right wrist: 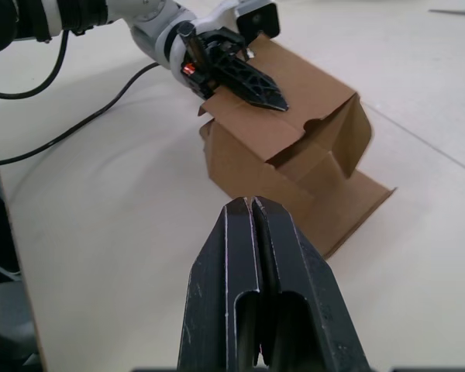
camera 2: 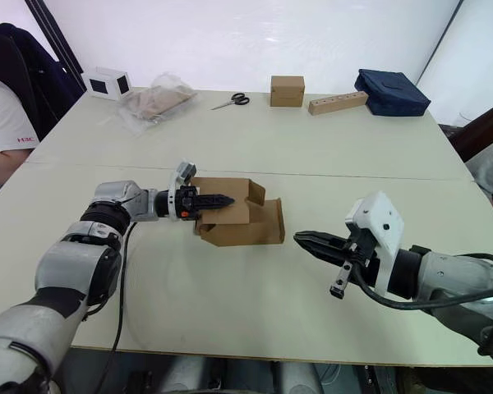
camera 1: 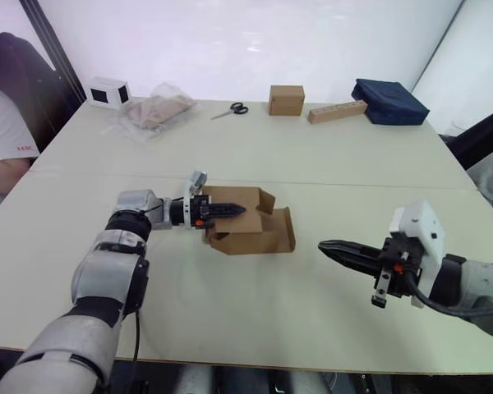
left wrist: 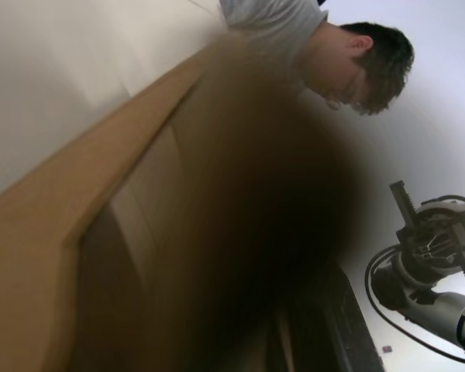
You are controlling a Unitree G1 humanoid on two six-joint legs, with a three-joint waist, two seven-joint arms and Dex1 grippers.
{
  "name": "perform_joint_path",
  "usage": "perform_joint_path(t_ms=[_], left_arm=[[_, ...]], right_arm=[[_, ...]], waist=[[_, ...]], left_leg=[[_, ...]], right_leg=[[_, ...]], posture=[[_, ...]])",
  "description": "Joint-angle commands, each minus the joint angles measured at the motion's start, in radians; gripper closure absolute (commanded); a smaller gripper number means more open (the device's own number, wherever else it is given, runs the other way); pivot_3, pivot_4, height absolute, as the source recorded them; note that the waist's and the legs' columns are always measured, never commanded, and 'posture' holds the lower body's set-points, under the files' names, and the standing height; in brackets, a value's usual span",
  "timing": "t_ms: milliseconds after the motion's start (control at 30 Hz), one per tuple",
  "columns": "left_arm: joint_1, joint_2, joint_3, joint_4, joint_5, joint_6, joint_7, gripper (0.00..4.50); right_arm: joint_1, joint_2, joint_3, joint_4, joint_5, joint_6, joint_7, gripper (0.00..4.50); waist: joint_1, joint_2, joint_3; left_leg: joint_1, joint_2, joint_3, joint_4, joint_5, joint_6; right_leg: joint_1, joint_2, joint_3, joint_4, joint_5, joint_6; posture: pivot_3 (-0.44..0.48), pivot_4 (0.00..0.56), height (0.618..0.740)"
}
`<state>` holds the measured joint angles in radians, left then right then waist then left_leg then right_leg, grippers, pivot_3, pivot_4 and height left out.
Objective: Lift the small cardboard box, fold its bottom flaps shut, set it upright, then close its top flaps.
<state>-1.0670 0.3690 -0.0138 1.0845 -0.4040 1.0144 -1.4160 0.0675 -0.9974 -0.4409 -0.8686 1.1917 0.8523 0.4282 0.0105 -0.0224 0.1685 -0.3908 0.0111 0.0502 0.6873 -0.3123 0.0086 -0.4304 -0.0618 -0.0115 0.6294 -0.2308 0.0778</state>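
Pinching the small cardboard box (camera 1: 251, 222) by its upper panel, the left gripper (camera 1: 230, 210) steadies it while the right gripper (camera 2: 311, 240), fingers pressed together, waits at 3 o'clock of it, apparently before lifting.

head stereo pair looking down over the table (camera 1: 255, 164), wrist views close, both sharing the small cardboard box (right wrist: 294, 167)

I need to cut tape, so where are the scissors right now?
The scissors lie at the table's far side, between the clear plastic bag to their left and the closed cardboard cube to their right.
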Motion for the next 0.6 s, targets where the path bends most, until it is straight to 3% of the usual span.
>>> perform_joint_path(t_ms=[33,133,233,433,600], left_arm=[[-0.002,0.032,0.036,-0.120,-0.035,0.014,-0.032,4.49],[0.106,0.038,0.055,-0.402,-0.093,-0.015,-0.028,4.49],[0.178,0.033,0.067,-0.573,-0.139,0.002,0.001,4.49],[0.241,0.023,0.102,-0.721,-0.216,0.049,0.085,4.49],[0.259,0.037,0.105,-0.779,-0.261,0.075,0.122,4.49]], right_arm=[[-0.081,0.054,0.040,0.016,-0.044,-0.064,-0.057,4.50],[-0.258,0.203,0.230,0.129,-0.218,-0.124,-0.149,4.50],[-0.349,0.291,0.334,0.206,-0.352,-0.156,-0.178,4.50],[-0.469,0.430,0.469,0.376,-0.579,-0.272,-0.169,4.50],[-0.495,0.502,0.499,0.436,-0.615,-0.299,-0.110,4.50]], waist=[[-0.001,0.000,0.000],[-0.008,0.000,0.000],[-0.009,0.001,0.000],[-0.003,0.001,0.000],[-0.004,0.001,0.000]], left_leg=[[0.000,0.000,0.000,0.000,0.000,0.000],[0.000,0.002,0.000,0.001,0.000,0.000],[0.000,0.001,0.000,0.001,0.000,-0.001],[-0.001,0.001,0.001,0.002,0.001,-0.001],[-0.001,0.000,0.001,0.003,0.001,-0.001]], right_leg=[[0.000,0.000,0.000,0.000,0.000,0.000],[0.000,0.001,0.001,0.000,0.000,0.000],[-0.001,0.000,0.002,0.002,0.000,0.000],[-0.001,0.000,0.002,0.002,0.000,0.000],[-0.001,0.000,0.001,0.002,0.000,0.000]], posture=[[0.000,0.150,0.740],[0.000,0.150,0.740],[0.000,0.150,0.740],[0.000,0.150,0.740],[0.000,0.150,0.740]])
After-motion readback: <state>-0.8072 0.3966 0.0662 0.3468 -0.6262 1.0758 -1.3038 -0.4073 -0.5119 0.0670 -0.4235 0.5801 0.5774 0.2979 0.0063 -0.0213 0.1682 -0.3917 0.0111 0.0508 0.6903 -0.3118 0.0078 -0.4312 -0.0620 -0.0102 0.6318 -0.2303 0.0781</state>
